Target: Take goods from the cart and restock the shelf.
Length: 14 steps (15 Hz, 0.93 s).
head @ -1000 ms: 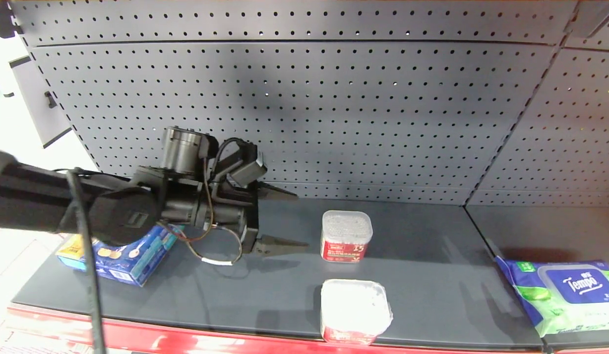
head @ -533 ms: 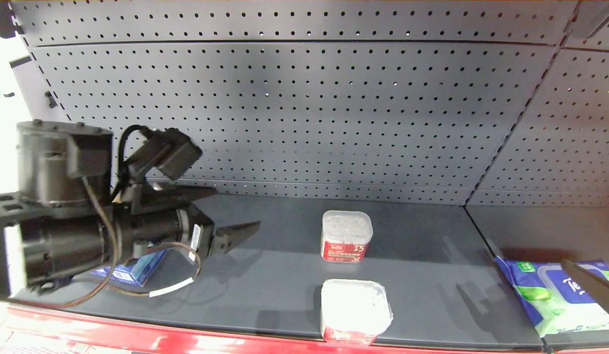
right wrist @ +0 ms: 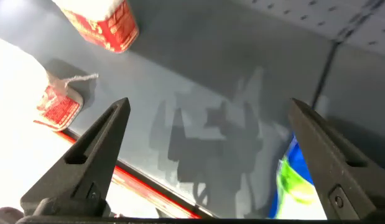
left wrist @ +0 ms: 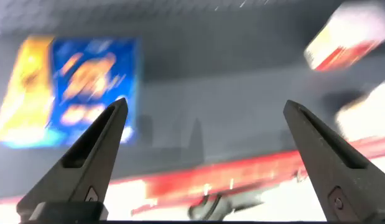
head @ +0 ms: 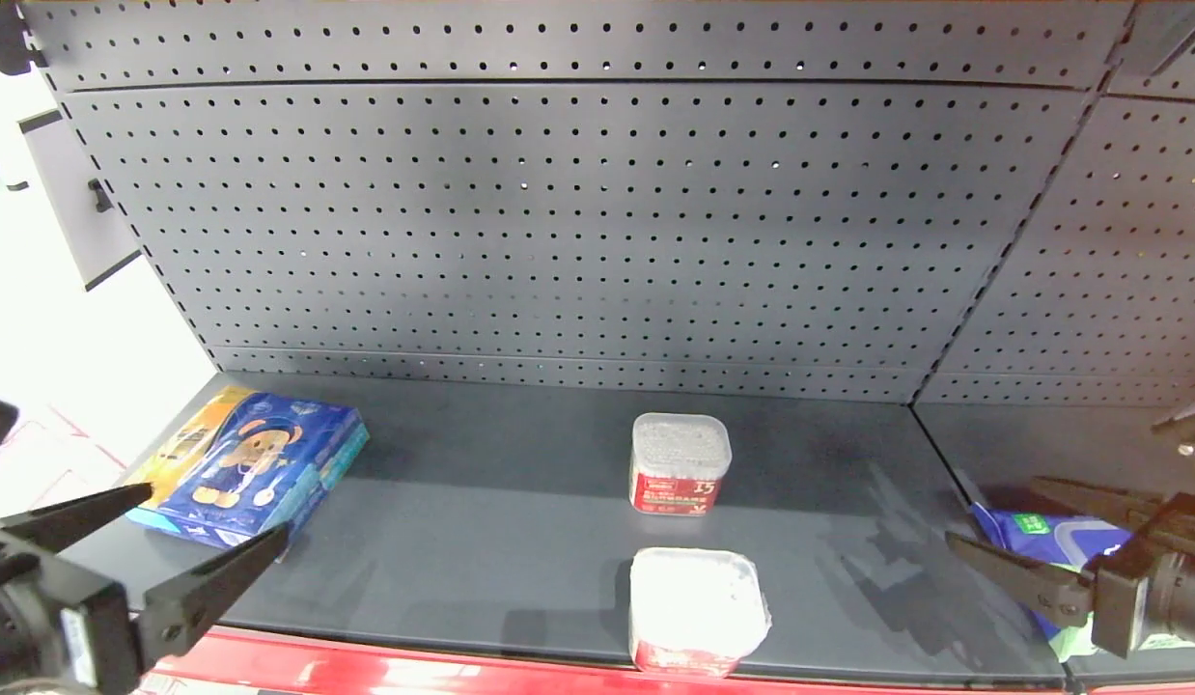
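Note:
A blue and yellow snack box [head: 250,468] lies flat at the left end of the dark shelf [head: 501,512]. My left gripper [head: 211,516] is open and empty, in front of the box near the shelf's front edge. In the left wrist view the gripper [left wrist: 206,106] is open, with the box [left wrist: 86,87] beyond one finger. My right gripper [head: 993,512] is open and empty at the right, over a blue and green wet wipes pack [head: 1066,536]. In the right wrist view the gripper [right wrist: 209,104] hangs above bare shelf, with the wipes pack [right wrist: 298,180] beside it.
Two clear tubs with red labels stand mid-shelf, one farther back [head: 680,463] and one at the front edge [head: 694,608]. A perforated back panel [head: 597,222] closes the shelf. A red strip [head: 414,666] runs along the front edge. Bare shelf lies between box and tubs.
My left arm has pulled back from over the shelf to the lower left, uncovering the snack box. My right gripper has come into view at the lower right.

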Available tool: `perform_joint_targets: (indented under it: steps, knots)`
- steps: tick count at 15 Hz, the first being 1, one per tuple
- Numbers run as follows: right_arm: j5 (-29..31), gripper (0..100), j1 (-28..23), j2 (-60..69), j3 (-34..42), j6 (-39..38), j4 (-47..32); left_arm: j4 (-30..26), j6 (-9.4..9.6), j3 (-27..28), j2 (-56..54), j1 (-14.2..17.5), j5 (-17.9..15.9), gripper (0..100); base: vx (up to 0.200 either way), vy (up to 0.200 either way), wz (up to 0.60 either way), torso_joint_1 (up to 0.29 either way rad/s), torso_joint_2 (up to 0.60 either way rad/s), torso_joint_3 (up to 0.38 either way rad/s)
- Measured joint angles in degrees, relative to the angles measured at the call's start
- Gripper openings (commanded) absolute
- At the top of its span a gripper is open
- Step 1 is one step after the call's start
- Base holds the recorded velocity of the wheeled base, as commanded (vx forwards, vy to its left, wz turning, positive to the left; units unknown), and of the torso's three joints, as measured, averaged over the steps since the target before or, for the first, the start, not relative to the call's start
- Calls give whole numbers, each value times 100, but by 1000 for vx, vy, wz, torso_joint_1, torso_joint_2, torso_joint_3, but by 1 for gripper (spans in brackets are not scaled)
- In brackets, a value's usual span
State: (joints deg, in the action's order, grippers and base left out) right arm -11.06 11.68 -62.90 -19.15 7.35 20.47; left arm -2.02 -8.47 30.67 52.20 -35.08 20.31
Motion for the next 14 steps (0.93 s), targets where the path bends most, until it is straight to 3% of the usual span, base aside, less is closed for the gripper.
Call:
perform_joint_targets:
  steps: [1,4,10,12,14]
  knots:
    - [-2,100,28,-79,-6,4,0,-323,-11,-11,-269,121,18,100,0,0,0,0,0,0]
    - [2,100,39,-118,173,-2,-2,-1015,-26,-13,-874,890,40,100,0,0,0,0,0,0]
    - [88,100,-33,211,564,4,-27,-1697,-30,-28,-1229,2494,35,100,0,0,0,0,0,0]
    - [99,100,-46,249,585,-2,-33,-1708,-23,-140,-1309,2706,-28,100,0,0,0,0,0,0]
    - [74,100,-7,166,571,-2,-41,-1704,11,-221,-1524,2717,-562,100,0,0,0,0,0,0]
